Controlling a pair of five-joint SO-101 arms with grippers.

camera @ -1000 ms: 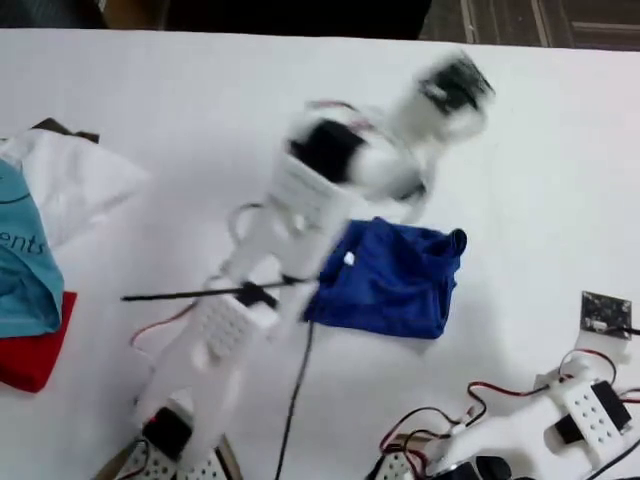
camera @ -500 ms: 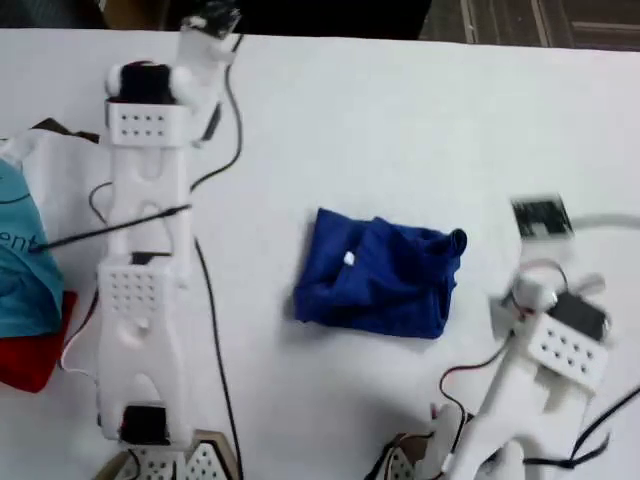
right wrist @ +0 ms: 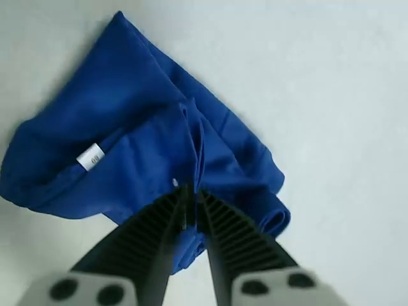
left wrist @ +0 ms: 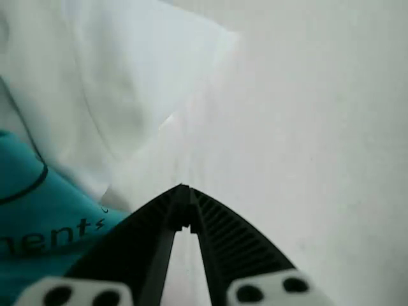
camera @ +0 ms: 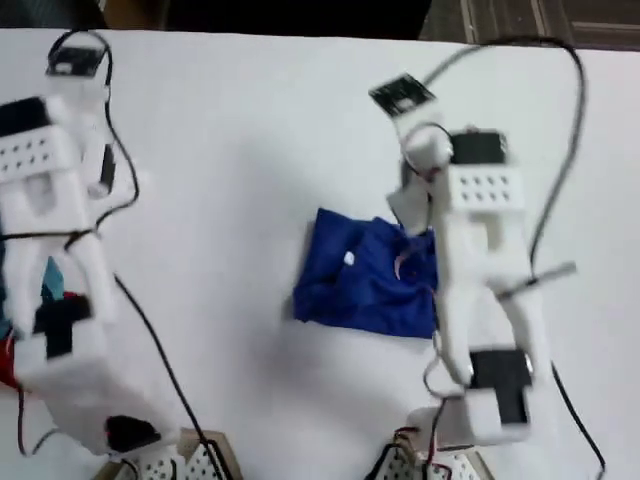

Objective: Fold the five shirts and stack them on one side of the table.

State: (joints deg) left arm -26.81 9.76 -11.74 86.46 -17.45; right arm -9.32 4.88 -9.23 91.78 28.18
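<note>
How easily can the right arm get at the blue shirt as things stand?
Probably yes, easily: the right gripper hangs right over the blue shirt, with nothing lying between them.

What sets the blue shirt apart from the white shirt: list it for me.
The blue shirt lies alone near the middle of the table, while the white shirt sits against a teal shirt. The blue shirt is bunched into ridges; the white shirt lies smoother. The blue shirt shows a small label; the white shirt shows none. Both rest on the table.
</note>
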